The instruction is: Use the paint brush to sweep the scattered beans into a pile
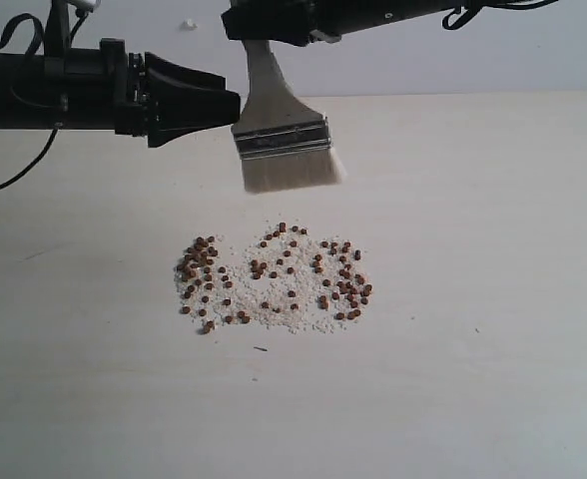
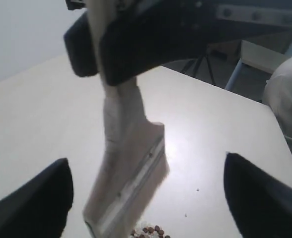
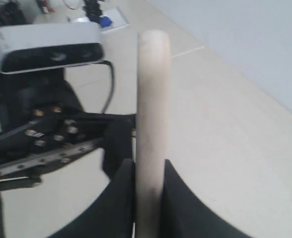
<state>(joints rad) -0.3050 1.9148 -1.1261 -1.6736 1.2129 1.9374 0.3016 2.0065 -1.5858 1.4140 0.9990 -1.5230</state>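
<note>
The paint brush [image 1: 279,135] hangs bristles-down above the table, with my right gripper [image 1: 266,28] shut on its pale wooden handle [image 3: 153,99]. In the right wrist view the gripper [image 3: 150,171] has both jaws pressed against the handle. The whitish bristles [image 1: 290,172] float above the table and behind the beans [image 1: 274,279], not touching them. The beans lie in a loose, wide patch mixed with white crumbs, thinner in the middle. My left gripper [image 1: 226,100] is open right beside the ferrule [image 1: 282,138]. In its own view the gripper [image 2: 146,166] frames the brush [image 2: 128,188] without holding it, and a few beans [image 2: 151,231] show below.
The pale wooden table [image 1: 493,299] extends on all sides of the bean patch. A single dark speck [image 1: 261,348] lies just in front of it. The left arm and its camera [image 3: 46,44] are close to the brush handle in the right wrist view.
</note>
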